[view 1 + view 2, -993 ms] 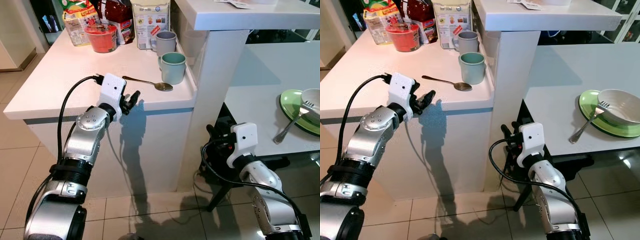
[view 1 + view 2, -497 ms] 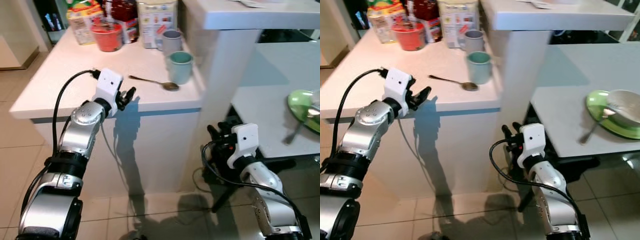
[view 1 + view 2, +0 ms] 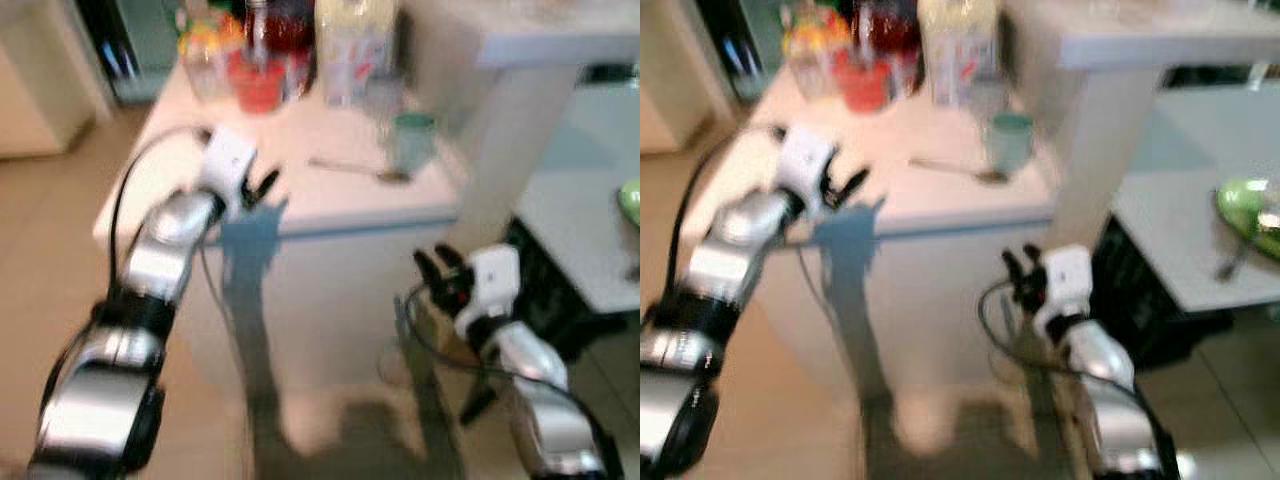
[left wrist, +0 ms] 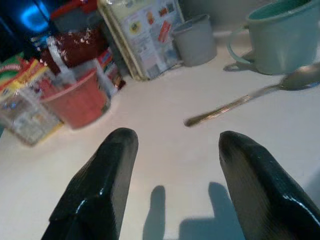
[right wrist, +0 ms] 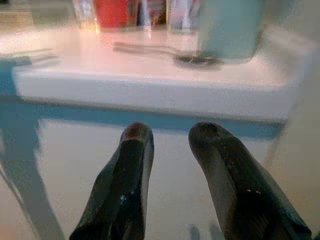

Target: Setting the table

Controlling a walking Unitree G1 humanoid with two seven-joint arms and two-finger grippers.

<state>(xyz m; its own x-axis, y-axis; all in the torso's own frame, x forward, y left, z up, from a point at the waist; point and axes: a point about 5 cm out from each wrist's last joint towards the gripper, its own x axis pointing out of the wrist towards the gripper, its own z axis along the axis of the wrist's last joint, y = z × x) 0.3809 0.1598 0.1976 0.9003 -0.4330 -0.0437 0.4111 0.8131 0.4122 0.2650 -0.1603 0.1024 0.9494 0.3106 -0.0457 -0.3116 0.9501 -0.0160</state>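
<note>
A metal spoon lies on the white counter, its bowl beside a teal mug. My left gripper hovers open over the counter's near edge, left of the spoon, with nothing between its fingers. My right gripper hangs low in front of the counter's side, below its top, fingers apart and empty. A green plate with a fork sits on the lower table at the right. The eye views are blurred.
A grey mug, a red tub, a box and snack packets crowd the counter's back. A white pillar rises at the counter's right end. Tiled floor lies left.
The whole picture has shifted and blurred, so the camera has moved; the counter now sits further right in view. Both grippers have shifted relative to it.
</note>
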